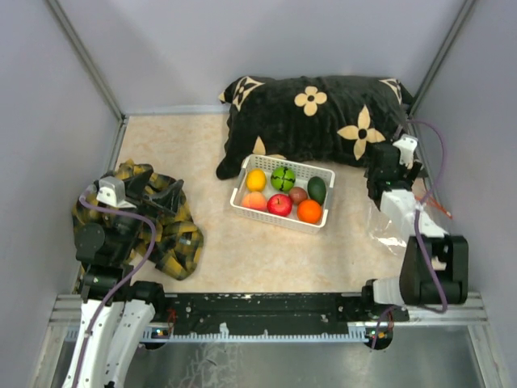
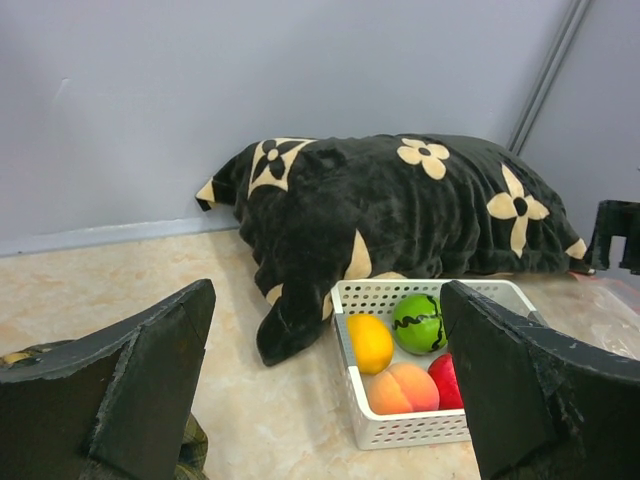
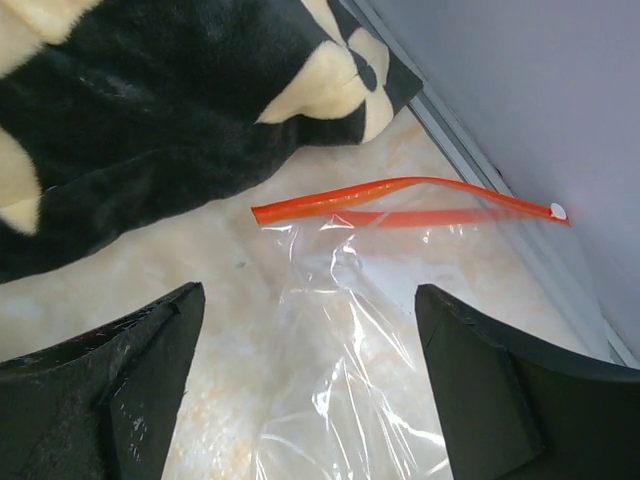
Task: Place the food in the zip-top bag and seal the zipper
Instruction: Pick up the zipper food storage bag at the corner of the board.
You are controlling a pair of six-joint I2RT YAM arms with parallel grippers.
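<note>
Entries as I see them from the remote station:

1. Right gripper point(image 3: 310, 330): jaws wide apart with nothing between them, hanging over the zip-top bag point(image 3: 340, 370).
2. Zip-top bag: clear and crinkled, lying on the table point(image 1: 242, 259) at the right side of the top view, below the pillow's right end and close to the right wall.
3. Zipper point(image 3: 400, 195): a red-orange strip across the upper middle of the right wrist view, along the bag's far edge. Its two tracks bow apart mid-length.
4. Left gripper point(image 2: 328, 340): jaws likewise spread and empty, above a plaid cloth point(image 1: 174, 234) at the left of the top view, well apart from the bag.
5. Food: all seven pieces sit in the white lattice basket point(image 1: 238, 198) at centre frame.
   - Upper row: yellow point(image 1: 256, 179), striped green point(image 1: 283, 178), brown point(image 1: 298, 195), dark green point(image 1: 317, 190).
   - Lower row: peach point(image 1: 254, 200), red point(image 1: 279, 204), orange point(image 1: 309, 211).
6. Pillow point(image 1: 315, 117): black with cream flowers, upper centre, just beside the basket's upper edge.
</note>
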